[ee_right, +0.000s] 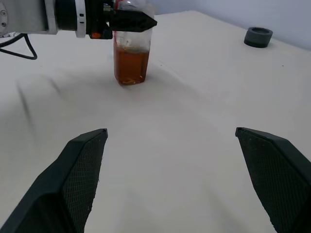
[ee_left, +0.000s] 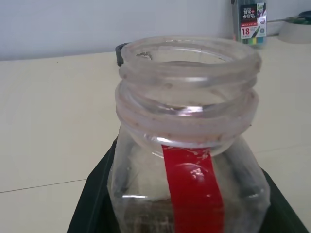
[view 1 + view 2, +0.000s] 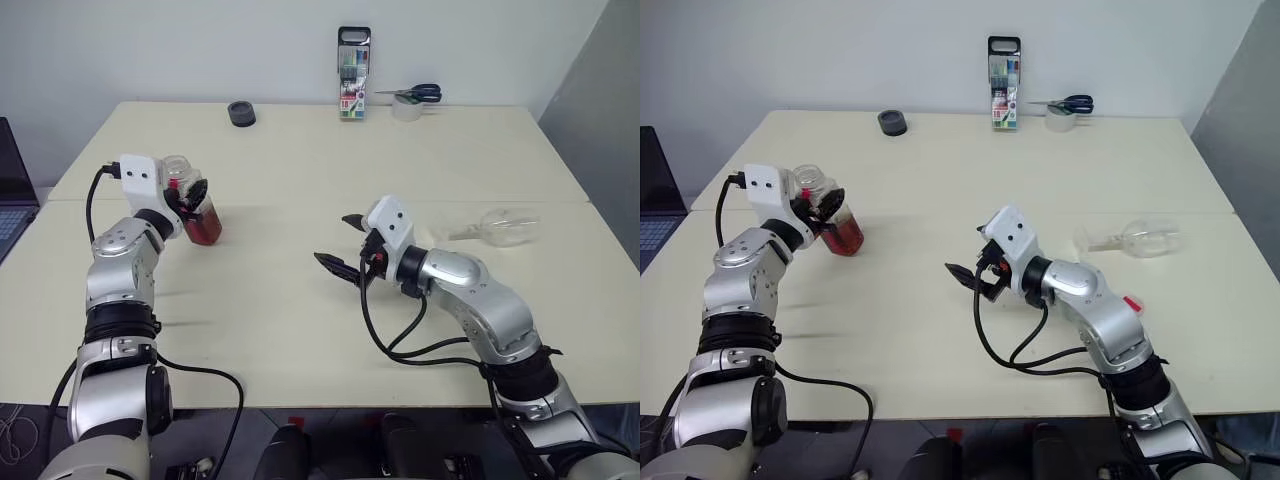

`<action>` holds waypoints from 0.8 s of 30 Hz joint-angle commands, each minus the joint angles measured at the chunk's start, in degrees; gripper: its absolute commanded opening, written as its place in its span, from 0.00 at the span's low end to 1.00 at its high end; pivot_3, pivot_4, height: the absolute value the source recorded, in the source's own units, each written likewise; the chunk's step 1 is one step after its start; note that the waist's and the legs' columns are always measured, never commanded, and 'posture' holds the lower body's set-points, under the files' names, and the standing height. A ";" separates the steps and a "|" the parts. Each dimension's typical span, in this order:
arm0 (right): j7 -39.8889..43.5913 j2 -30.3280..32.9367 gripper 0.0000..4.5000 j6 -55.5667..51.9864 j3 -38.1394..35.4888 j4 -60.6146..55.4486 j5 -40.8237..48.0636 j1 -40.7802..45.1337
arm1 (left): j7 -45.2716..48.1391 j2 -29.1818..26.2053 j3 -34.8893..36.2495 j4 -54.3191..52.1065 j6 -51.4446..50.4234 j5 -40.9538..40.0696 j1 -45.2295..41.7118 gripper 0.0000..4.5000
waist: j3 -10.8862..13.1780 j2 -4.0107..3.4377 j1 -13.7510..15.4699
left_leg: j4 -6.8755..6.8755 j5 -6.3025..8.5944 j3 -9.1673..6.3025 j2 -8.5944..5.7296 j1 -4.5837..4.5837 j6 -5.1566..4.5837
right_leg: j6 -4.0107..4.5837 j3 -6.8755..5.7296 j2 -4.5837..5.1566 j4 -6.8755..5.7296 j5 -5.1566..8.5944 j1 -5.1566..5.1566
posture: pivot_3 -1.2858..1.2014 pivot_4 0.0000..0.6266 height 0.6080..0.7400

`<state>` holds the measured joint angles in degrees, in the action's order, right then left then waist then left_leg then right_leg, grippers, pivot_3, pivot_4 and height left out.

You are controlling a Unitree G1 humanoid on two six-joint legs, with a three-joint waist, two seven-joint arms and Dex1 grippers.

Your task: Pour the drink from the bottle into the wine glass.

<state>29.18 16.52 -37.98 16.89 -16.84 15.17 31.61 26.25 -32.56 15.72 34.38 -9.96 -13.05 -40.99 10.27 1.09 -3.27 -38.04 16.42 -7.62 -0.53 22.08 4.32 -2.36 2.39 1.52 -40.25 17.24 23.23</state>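
Because pouring needs the uncapped bottle (image 3: 197, 215) upright first, the left fingers (image 3: 192, 196) clamp it, while the right fingers (image 3: 342, 245) gape empty, the wine glass (image 3: 503, 226) lying well beyond them.

Left arm extended forward on the robot's left side, forearm roughly level; the left gripper (image 3: 193, 203) points ahead with its black fingers clamped on the bottle (image 3: 201, 222). Right arm bent across toward the middle, wrist raised; the right gripper (image 3: 345, 243) points forward and leftward, fingers (image 1: 80, 170) spread wide, holding nothing.
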 commanded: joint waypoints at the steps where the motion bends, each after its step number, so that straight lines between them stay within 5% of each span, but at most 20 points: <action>1: -0.12 -0.99 1.00 1.06 -0.25 -1.50 -0.55 1.45 | -1.13 0.40 0.91 -0.73 1.98 -0.09 1.34 0.38 | -0.01 0.00 0.00 | 0.00 0.00 0.01 0.00 -0.02 0.00 | 0.00 0.00 -0.02 -0.01 0.00 0.00 | 0.52 0.24 1.00; 2: -0.14 -1.30 1.00 0.95 -0.23 -1.54 -0.69 1.59 | -1.30 0.77 0.78 -0.75 2.37 -0.05 1.91 0.38 | -0.01 0.00 -0.01 | 0.00 0.00 0.01 0.00 -0.04 0.00 | 0.00 0.00 -0.04 -0.04 0.00 0.00 | 0.52 0.24 1.00; 11: -0.37 -1.70 1.00 0.15 -0.82 -2.87 -0.98 1.31 | -2.01 2.60 0.65 -3.91 3.56 -0.39 5.35 1.00 | -0.03 0.02 -0.02 | 0.00 0.02 0.01 0.00 -0.09 -0.03 | 0.03 -0.02 -0.11 -0.11 -0.02 -0.01 | 0.52 0.24 1.00; 24: 0.32 -0.18 1.00 2.12 -0.72 -5.23 -1.16 -3.09 | -4.05 3.27 -0.94 -5.29 10.71 3.62 11.91 1.00 | -0.03 0.02 0.01 | 0.05 0.02 -0.01 0.02 -0.09 -0.03 | 0.06 -0.01 -0.12 -0.09 -0.04 0.00 | 0.52 0.24 1.00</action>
<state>29.00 15.74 -37.82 16.89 -19.44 14.52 28.95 23.03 -29.07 14.88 31.64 -1.91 -10.40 -29.59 10.23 1.12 -3.26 -37.99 16.45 -7.64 -0.51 21.99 4.28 -2.30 2.39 1.40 -40.33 17.20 23.23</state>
